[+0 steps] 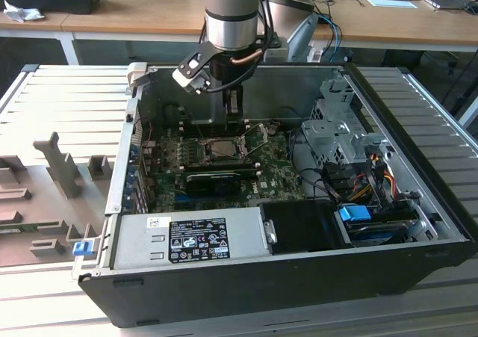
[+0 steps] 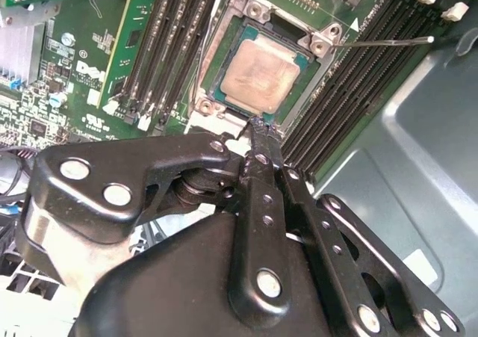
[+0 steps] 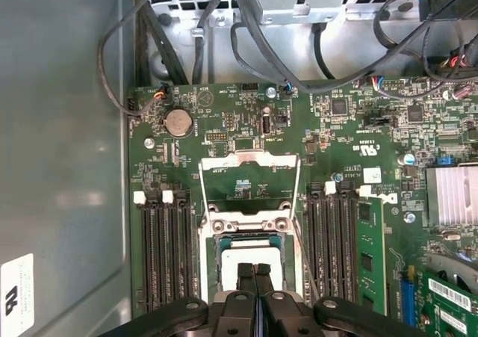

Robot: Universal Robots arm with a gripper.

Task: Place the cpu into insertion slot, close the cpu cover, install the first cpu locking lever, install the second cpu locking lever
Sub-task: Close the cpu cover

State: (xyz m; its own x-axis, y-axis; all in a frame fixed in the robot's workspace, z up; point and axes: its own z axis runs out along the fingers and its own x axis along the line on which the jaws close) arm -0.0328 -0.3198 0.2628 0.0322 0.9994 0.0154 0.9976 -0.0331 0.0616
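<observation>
Two banks of black memory slots [image 3: 160, 255] flank the insertion slot [image 3: 246, 221], and a long black card [image 1: 213, 180] lies just beside it inside the open computer case [image 1: 246, 285]. The cpu [image 2: 260, 75] sits in the slot, and the cpu cover [image 3: 246, 159] lies flipped open. The gripper [image 2: 258, 128] hangs over the slot's edge, fingers pinched together on nothing I can see.

Seemingly grey-tan cpu [image 2: 261, 75], green motherboard [image 3: 351, 128]
</observation>
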